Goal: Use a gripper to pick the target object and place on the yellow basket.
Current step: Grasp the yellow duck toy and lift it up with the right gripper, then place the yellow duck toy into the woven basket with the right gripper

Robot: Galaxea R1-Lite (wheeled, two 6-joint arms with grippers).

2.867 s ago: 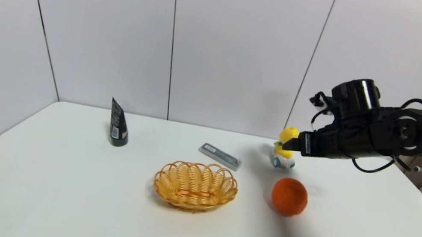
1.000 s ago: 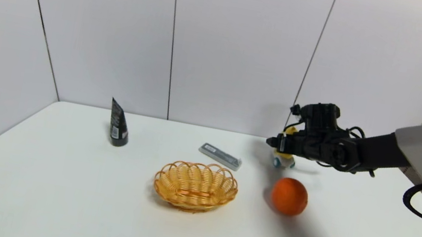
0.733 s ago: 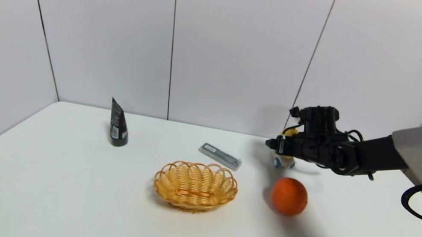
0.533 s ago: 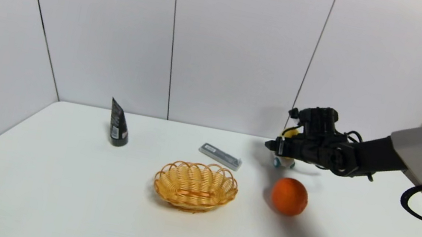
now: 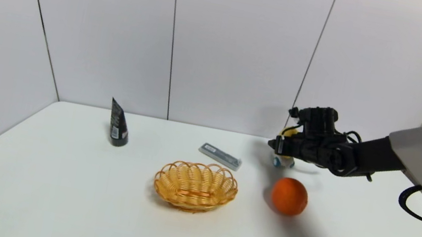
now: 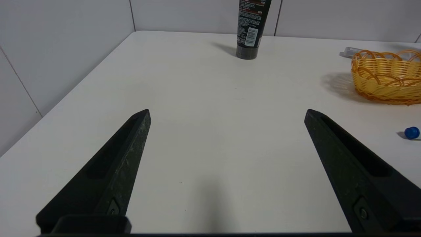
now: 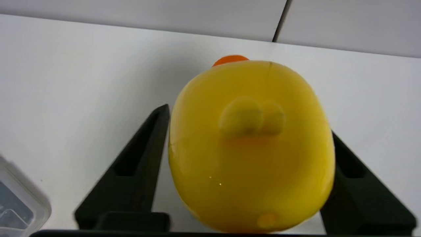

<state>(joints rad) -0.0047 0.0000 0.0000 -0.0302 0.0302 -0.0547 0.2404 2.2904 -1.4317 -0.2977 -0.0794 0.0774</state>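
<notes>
One container sits on the white table (image 5: 53, 177): the yellow basket (image 5: 195, 185), and we see nothing in it. Right of it, past the orange (image 5: 289, 196), the right gripper (image 7: 248, 144) hides most of the duck toy (image 5: 283, 161) from the head view, leaving only its base and a yellow sliver. At the right wrist, we see the duck's head between the jaws, both touching it. The left gripper (image 6: 227, 113) hangs parked, jaws wide apart.

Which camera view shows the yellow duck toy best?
The right wrist view: the duck toy fills it, between the right gripper fingers. The head view shows only slivers behind that gripper; the left wrist view shows none.
</notes>
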